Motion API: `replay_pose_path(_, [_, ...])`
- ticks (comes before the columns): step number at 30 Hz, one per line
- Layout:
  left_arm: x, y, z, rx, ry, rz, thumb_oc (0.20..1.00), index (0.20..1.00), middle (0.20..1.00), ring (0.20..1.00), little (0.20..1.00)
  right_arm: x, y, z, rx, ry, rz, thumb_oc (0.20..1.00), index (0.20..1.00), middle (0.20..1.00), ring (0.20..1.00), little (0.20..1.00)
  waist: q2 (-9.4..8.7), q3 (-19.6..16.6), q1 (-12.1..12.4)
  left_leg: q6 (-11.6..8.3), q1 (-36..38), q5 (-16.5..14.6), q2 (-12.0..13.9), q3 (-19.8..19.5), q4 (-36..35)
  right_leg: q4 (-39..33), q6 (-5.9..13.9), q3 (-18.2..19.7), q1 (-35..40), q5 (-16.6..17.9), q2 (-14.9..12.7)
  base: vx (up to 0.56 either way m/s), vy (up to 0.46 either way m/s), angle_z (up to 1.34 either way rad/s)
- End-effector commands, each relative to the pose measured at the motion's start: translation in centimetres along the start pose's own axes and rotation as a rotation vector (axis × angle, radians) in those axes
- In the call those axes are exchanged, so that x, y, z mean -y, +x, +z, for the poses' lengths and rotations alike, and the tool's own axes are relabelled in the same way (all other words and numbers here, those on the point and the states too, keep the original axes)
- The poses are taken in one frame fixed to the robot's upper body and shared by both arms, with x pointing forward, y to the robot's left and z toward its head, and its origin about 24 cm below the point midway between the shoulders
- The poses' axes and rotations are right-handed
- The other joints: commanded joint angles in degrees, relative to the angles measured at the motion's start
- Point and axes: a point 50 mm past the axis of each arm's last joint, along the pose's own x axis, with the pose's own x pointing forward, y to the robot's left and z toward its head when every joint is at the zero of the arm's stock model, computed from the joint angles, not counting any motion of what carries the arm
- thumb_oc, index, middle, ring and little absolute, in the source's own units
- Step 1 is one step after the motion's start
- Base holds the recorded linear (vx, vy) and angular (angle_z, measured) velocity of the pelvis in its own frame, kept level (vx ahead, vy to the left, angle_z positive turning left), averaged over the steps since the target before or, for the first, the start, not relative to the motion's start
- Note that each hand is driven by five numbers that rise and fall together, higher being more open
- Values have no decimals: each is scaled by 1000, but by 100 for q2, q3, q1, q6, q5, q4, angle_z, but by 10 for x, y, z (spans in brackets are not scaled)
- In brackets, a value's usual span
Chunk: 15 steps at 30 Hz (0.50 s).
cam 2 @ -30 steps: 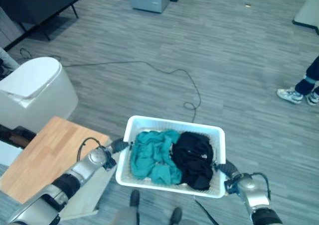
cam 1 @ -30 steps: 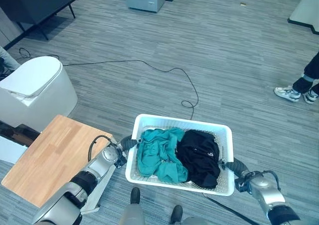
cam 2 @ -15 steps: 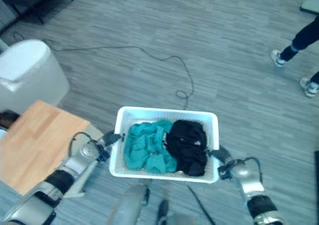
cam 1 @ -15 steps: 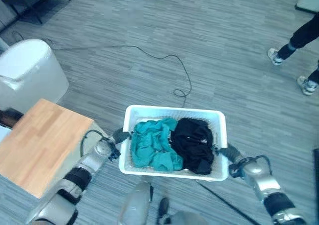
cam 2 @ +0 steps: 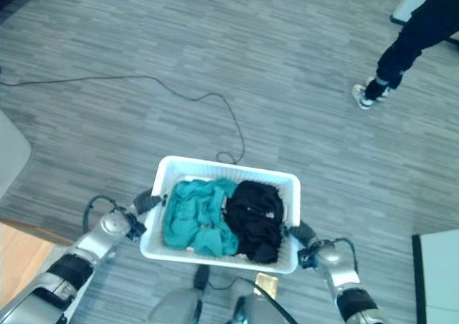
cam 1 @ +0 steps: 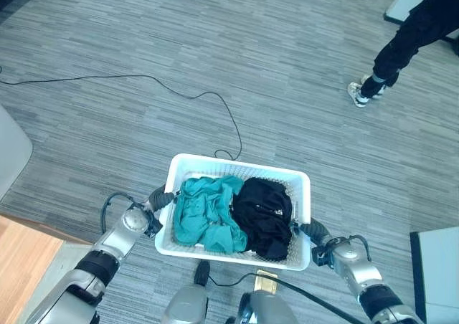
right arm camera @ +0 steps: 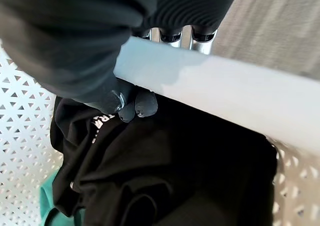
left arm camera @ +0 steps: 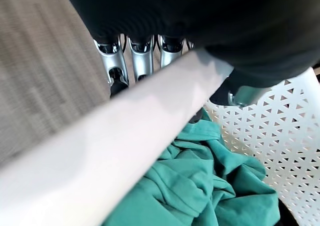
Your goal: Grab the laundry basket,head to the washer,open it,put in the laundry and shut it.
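Note:
I carry a white laundry basket [cam 1: 237, 171] above the grey floor, held by both end rims. Inside lie a teal garment [cam 1: 204, 215] on the left and a black garment [cam 1: 264, 215] on the right. My left hand [cam 1: 154, 203] is shut on the basket's left rim [left arm camera: 125, 136], fingers [left arm camera: 112, 68] under it and thumb over. My right hand [cam 1: 315, 236] is shut on the right rim [right arm camera: 225, 101] the same way, its thumb [right arm camera: 135, 103] curled inside above the black cloth.
A black cable [cam 1: 172, 91] snakes over the floor ahead of the basket. A person's leg and shoe [cam 1: 387, 59] stand at the upper right. A wooden tabletop corner [cam 1: 21, 263] lies at the lower left, a white panel [cam 1: 437, 267] at the lower right.
The camera view has swung right and forward: the wooden table and white bin slid off to the left, the person's legs moved up and toward the middle. Both hands still hold the basket.

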Motion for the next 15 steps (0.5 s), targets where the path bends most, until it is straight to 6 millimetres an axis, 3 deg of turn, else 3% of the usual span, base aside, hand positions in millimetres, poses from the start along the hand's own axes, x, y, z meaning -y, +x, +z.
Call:
replay_pose_path(1, [-34,-6,8,73,20,117,200,200,200,200,200,22,-7,6,31,-34,-40,200,200,200,200,200,-167,-736,94,-348,-204,-496,-609,-52,298,-2540,392,739,504,1433,-87,546,-172,111])
replay_pose_path(2, [-33,-5,6,71,15,114,200,200,200,200,200,22,-7,6,31,-37,-38,200,200,200,200,200,-161,-747,63,-356,-49,-633,-620,-188,315,-2882,454,949,350,1704,-122,468,-133,99])
replay_pose_path(5, [-31,-6,3,62,4,114,200,200,200,200,200,21,-5,9,31,-48,-32,200,200,200,200,200,-103,-745,46,-381,200,-860,-586,-326,370,-3424,544,869,221,2035,-197,375,-113,79])
replay_pose_path(7, [-29,-7,-6,23,-7,101,200,200,200,200,200,18,1,19,33,-92,-6,200,200,200,200,200,-99,-833,7,-444,613,-1099,-525,-472,344,-3815,635,504,131,2269,-248,525,-202,41])
replay_pose_path(10, [-29,-3,-6,12,-14,93,200,200,200,200,200,17,5,27,33,-124,9,200,200,200,200,200,-131,-980,-72,-526,860,-1134,-395,-592,282,-3712,607,563,277,2293,-192,473,-243,46])
replay_pose_path(12, [-26,1,-5,4,-29,83,200,200,200,200,200,20,6,31,20,-162,15,200,200,200,200,200,-122,-1160,-197,-586,1073,-1189,-202,-646,270,-3352,482,638,306,2374,-104,387,-215,35])
replay_pose_path(14, [-20,5,-3,0,-58,68,200,200,200,200,200,20,10,39,16,-198,27,200,200,200,200,200,-48,-1297,-253,-713,1104,-1008,34,-644,545,-3105,367,366,389,2247,-14,433,-278,30])
replay_pose_path(15, [-19,9,2,1,-75,68,200,200,200,200,200,23,14,46,9,-225,18,200,200,200,200,200,-54,-1330,-248,-877,729,-307,134,-356,1534,-3070,229,94,725,2064,37,526,-372,28])
